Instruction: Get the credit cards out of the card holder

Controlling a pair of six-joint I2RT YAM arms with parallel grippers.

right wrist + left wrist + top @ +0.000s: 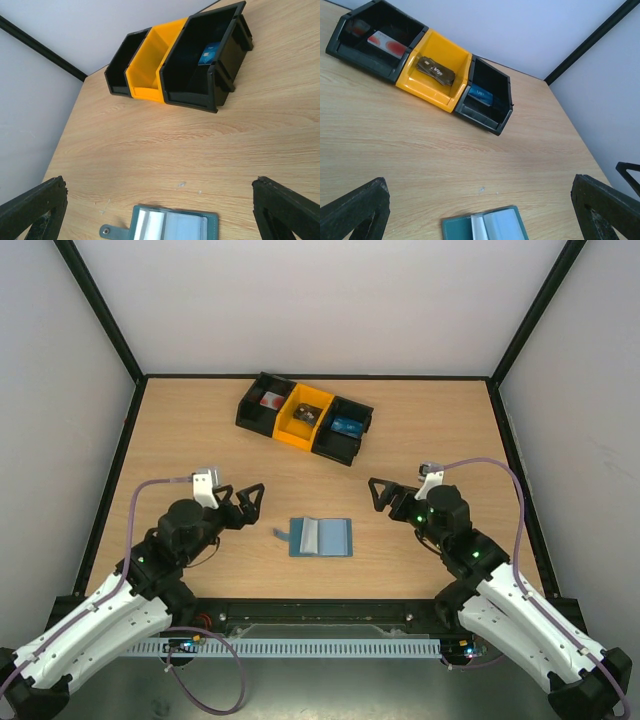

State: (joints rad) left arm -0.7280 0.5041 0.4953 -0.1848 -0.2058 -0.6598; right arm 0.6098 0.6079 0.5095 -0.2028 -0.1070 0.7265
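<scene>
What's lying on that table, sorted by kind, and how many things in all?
Black bins: 2
Yellow bin: 1
Cards, in the bins: at least 4 (red-and-white card, brown cards, blue card)
Card holder, lying open: 1
Total: at least 8

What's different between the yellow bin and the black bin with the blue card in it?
The yellow bin sits in the middle of the row; the black bin stands at the row's right end. One is bright yellow, the other black. The yellow bin holds brownish cards, one with pale lettering; the black bin holds a blue card. Both have the same open-topped shape.
</scene>
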